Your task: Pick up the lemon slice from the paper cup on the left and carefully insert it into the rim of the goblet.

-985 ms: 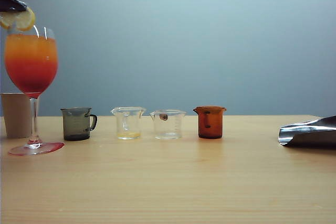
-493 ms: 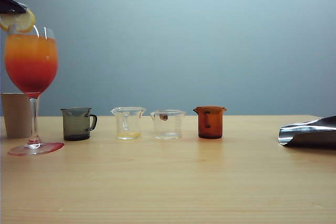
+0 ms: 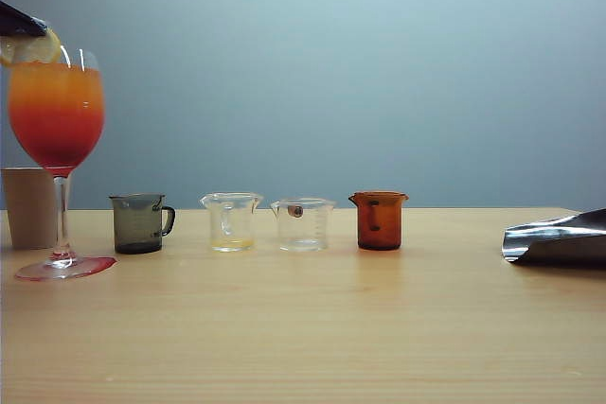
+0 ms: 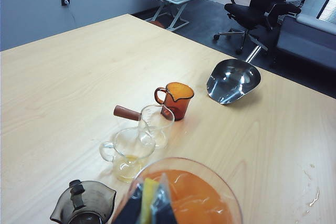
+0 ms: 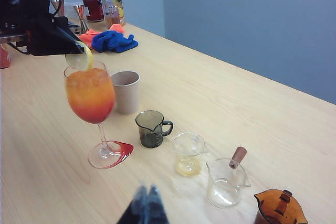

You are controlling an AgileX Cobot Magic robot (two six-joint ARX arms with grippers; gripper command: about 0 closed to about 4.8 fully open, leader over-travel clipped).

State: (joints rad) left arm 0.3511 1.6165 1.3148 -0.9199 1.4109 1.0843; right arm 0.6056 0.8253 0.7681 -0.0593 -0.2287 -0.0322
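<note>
Pale wooden table, with the goblet standing at the far left of the exterior view, full of orange-to-red drink.

Reaching in from the goblet's outer side, above its rim: the left gripper, black, angled down toward the bowl. In the right wrist view, seen at the end of a bulky black wrist carrying a camera. In the left wrist view, both fingers clamped on the lemon slice, directly over the drink.

High over the table in front of the goblet, well apart from it: the right gripper, blurred, fingers pressed together on nothing.

Far across the table from the goblet: a shiny metal scoop, lying on its side.

Just behind the goblet's stem: the paper cup, upright.

In a row leading away from the goblet's foot: a smoky grey measuring cup, a clear beaker with a little yellow liquid, a clear beaker with a wooden handle, an amber beaker.

At the goblet's rim, on the gripper's side: the lemon slice again, lower edge at the glass lip. Whether seated on the rim, impossible to tell.
</note>
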